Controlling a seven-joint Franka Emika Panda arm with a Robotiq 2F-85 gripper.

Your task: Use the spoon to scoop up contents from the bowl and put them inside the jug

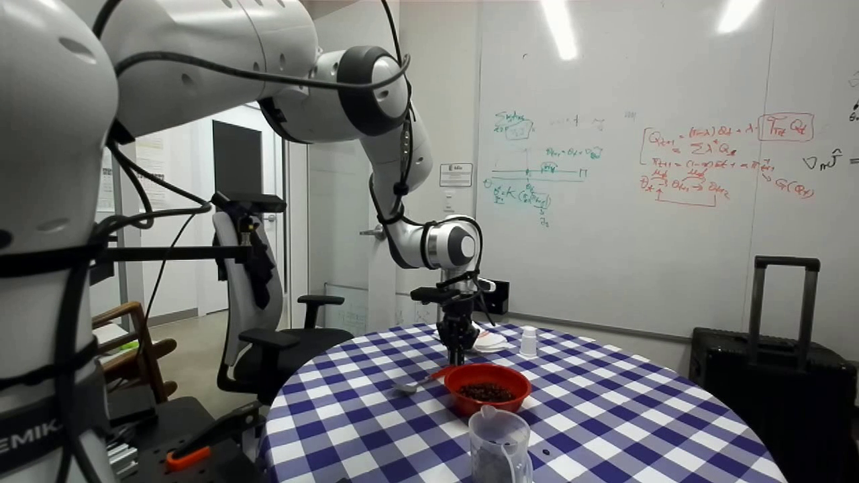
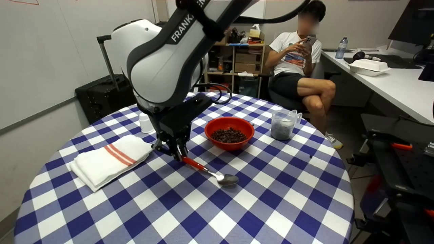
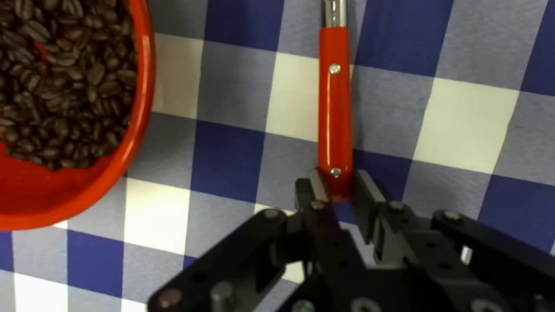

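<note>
Around the checked surface [image 2: 217, 220] I see a whiteboard [image 1: 631, 261] lettered in green and red, light streaks [image 1: 560, 30] near its top, a grey-backed chair [image 1: 260, 316], shelves [image 2: 233, 59] and a white desk [image 2: 403, 84].

Spoon [image 2: 202, 167] with red riveted handle and metal head, just beside and apart from the round red bowl [image 2: 229, 146], upright and partly filled with dark coffee beans [image 3: 69, 95], see-through jug [image 2: 278, 118] with handle, standing upright near the bowl.
</note>
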